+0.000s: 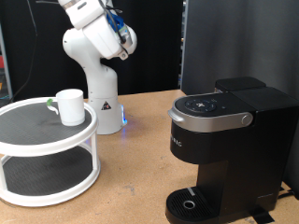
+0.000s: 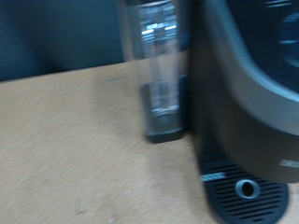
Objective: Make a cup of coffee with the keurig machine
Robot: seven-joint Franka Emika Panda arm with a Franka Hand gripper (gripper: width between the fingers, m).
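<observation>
Cup on white round rack, wooden tabletop; gripper unseen.

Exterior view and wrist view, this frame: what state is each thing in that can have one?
cup: upright on the top tier of the white round shelf, not under the machine.
keurig machine: lid down; drip tray bare, nothing on it.
water tank: clear, mounted at the machine's side; fill level not readable in the blurred wrist view.
gripper: not visible in either view; nothing shows it holding anything.
</observation>
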